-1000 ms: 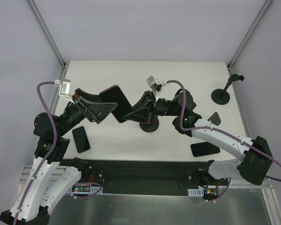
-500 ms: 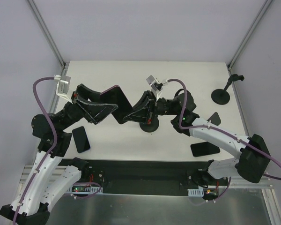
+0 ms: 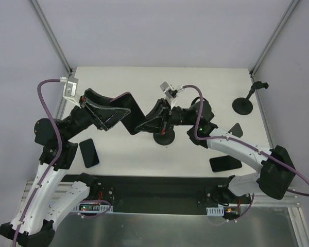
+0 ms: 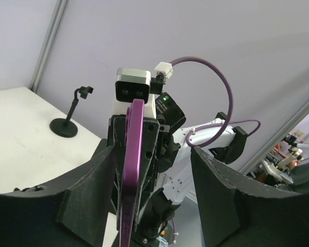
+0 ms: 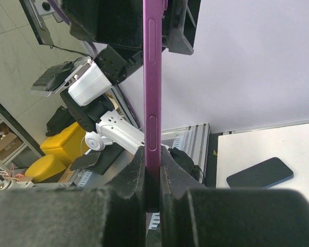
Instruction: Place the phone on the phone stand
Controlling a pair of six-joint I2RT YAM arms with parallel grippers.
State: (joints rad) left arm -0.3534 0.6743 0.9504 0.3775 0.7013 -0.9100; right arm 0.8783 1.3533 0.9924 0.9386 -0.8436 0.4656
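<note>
Holding phone [image 3: 130, 105] mid-air between both arms, above the table [image 3: 118, 149].
Right claw [image 5: 152, 154] clamped on its purple edge; left claw [image 4: 150, 159] spread apart, phone edge-on between its fingers.

Nothing legible anywhere: no writing, brand, number or sign. The phone [image 5: 152, 77] shows a purple edge with side buttons and a dark face, and the spare phone [image 3: 89, 153] lying on the table [image 3: 118, 77] shows a dark, blank face.

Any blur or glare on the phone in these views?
Top view: even light, no glare, phone dark but sharp. Left wrist: phone edge clear, left fingers soft. Right wrist: phone edge crisp, right fingers blurred at the bottom.
</note>
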